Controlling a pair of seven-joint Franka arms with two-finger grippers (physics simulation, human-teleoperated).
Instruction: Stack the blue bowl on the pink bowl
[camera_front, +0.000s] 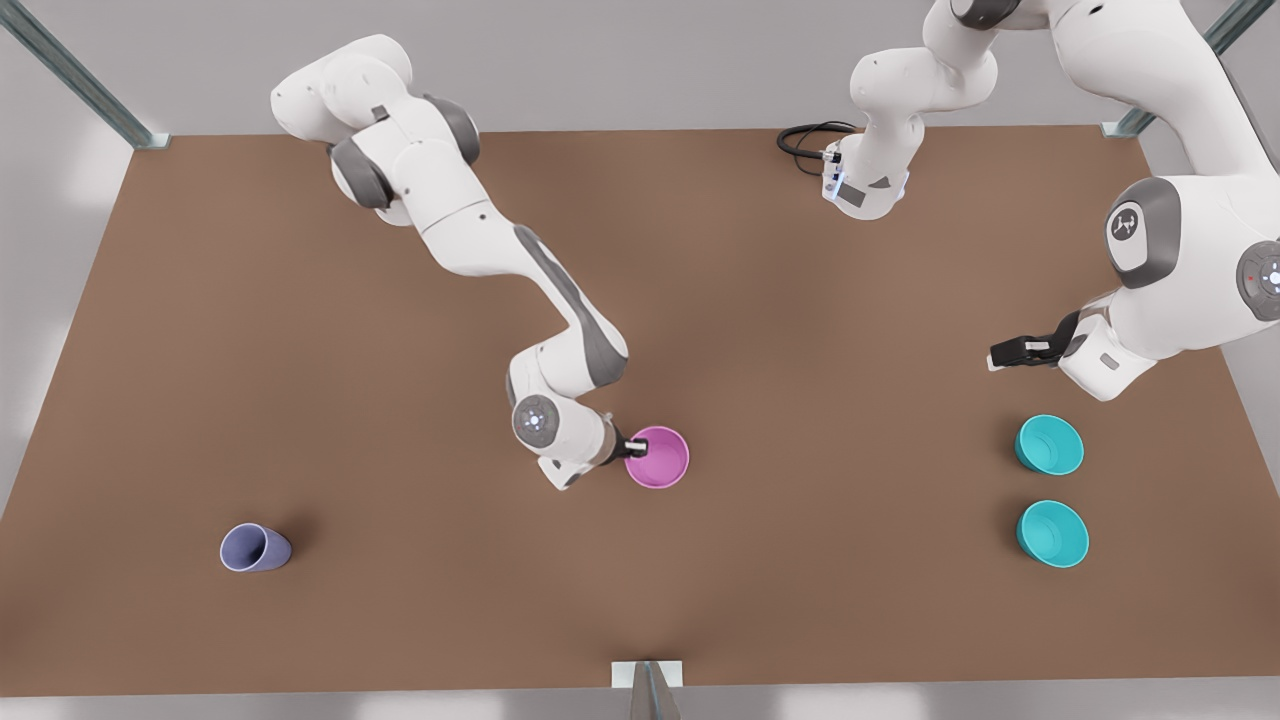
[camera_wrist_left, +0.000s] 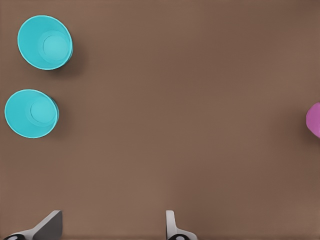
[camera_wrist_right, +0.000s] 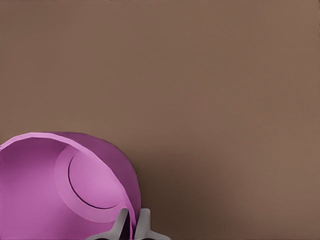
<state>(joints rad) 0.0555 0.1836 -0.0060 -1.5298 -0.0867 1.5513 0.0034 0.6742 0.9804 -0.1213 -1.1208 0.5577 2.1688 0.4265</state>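
The pink bowl (camera_front: 658, 457) sits near the table's middle, and my right gripper (camera_front: 632, 447) is shut on its rim on the front view's left side. The right wrist view shows the fingers (camera_wrist_right: 142, 223) pinching that pink bowl's (camera_wrist_right: 60, 190) wall. Two identical teal-blue bowls stand on the front view's right, one farther back (camera_front: 1050, 445) and one nearer the front (camera_front: 1052, 533). My left gripper (camera_front: 1005, 353) hovers open behind them, holding nothing. Its wrist view shows its open fingertips (camera_wrist_left: 50, 224), both teal bowls (camera_wrist_left: 45, 42) (camera_wrist_left: 31, 113) and a sliver of the pink bowl (camera_wrist_left: 314, 120).
A lavender-blue cup (camera_front: 255, 548) stands upright at the front view's left. A black cable (camera_front: 808, 140) loops at the table's back edge. Bare brown table (camera_front: 850, 420) separates the pink bowl from the teal bowls.
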